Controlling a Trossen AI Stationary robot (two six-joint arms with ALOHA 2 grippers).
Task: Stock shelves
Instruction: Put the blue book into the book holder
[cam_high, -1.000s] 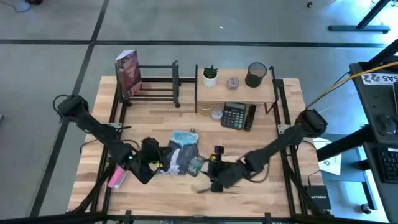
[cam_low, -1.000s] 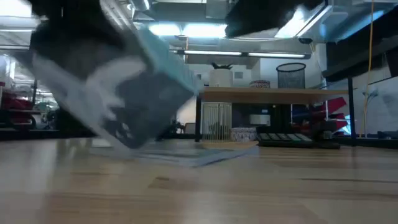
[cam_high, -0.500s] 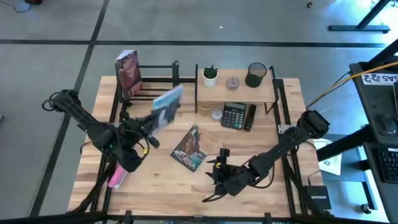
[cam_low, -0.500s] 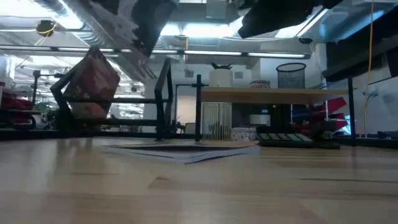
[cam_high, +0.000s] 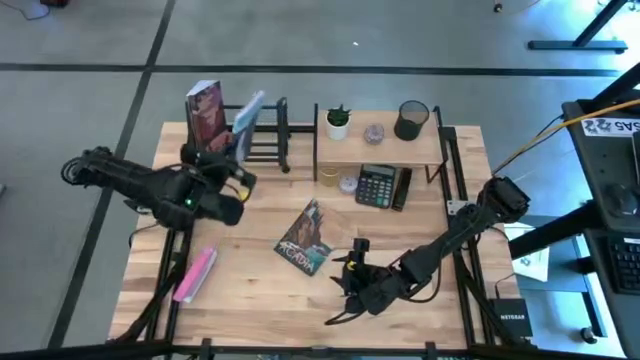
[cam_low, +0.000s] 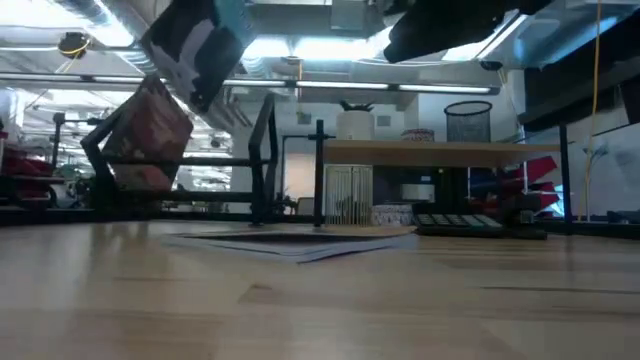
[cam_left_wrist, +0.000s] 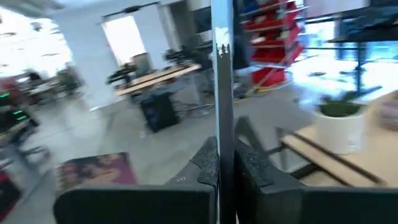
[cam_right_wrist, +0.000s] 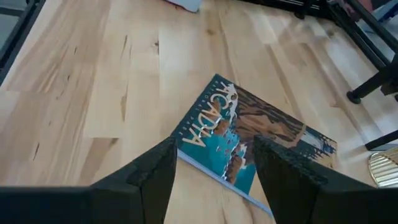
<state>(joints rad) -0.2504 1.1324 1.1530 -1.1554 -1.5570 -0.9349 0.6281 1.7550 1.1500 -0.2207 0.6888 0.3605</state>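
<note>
My left gripper (cam_high: 232, 165) is shut on a blue book (cam_high: 246, 122) and holds it in the air over the low black rack (cam_high: 262, 150) at the far left. A red book (cam_high: 205, 118) leans in that rack's left end. A second book titled Acadia (cam_high: 304, 240) lies flat on the tabletop. My right gripper (cam_high: 345, 277) hovers open just to the right of it, its fingers apart. The wooden shelf (cam_high: 440, 150) stands at the far right. My left gripper pinches the blue book's near end (cam_left_wrist: 222, 146) between its two fingers, one on each cover. The fingers (cam_left_wrist: 252, 171) come from the table's near-left side, slanting toward the far edge. The book (cam_low: 200, 45) stands on edge, tilted, clear above the rack and the red book.
The wooden shelf's top carries a potted plant (cam_high: 338, 122), a small dish (cam_high: 374, 133) and a mesh cup (cam_high: 411, 120). A calculator (cam_high: 378, 185) sits under it. A pink object (cam_high: 194, 275) lies near the left front edge.
My left gripper has lifted the blue book off the Acadia book and carried it up and toward the far-left rack, turning it from flat onto its edge. The Acadia book has stayed on the table, now uncovered.
</note>
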